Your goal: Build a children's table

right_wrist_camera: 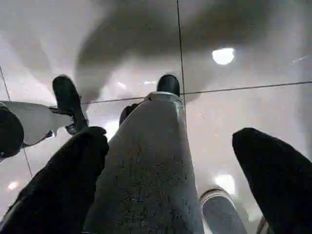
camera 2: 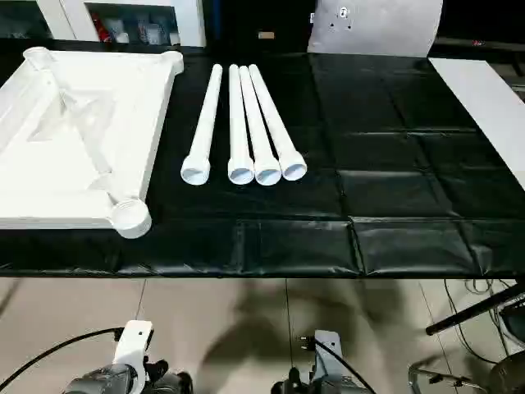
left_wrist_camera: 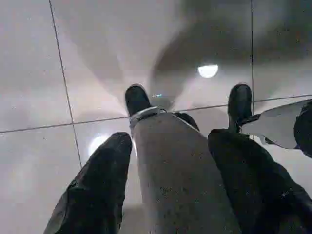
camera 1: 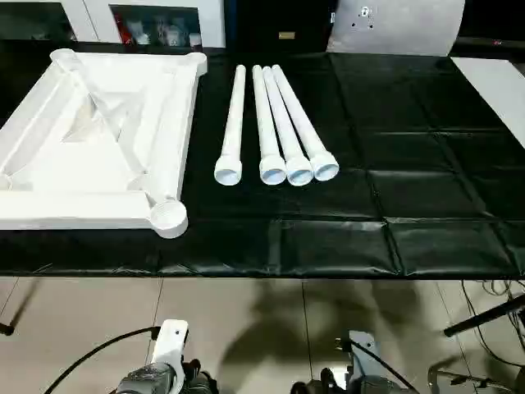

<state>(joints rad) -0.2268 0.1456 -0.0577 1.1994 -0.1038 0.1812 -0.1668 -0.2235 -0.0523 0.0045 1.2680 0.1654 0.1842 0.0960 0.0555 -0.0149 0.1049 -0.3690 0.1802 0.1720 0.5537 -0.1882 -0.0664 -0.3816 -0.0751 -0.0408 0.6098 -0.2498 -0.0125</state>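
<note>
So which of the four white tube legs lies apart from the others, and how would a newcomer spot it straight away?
Start at the large black-sheeted work table, where the square white plastic table top lies ribbed underside up on the robot's left. Just right of it lie four long tapered white plastic tube legs. The one meant lies nearest the top, a dark gap apart from the other three, which lie bunched together.

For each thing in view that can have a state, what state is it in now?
Tabletop: upside down on the black work table, ribs up, sockets without legs.
Four legs: lying loose beside the tabletop, three close together, one slightly apart.
Left gripper: open, empty, pointing at the floor.
Right gripper: open, empty, pointing at the floor.
</note>
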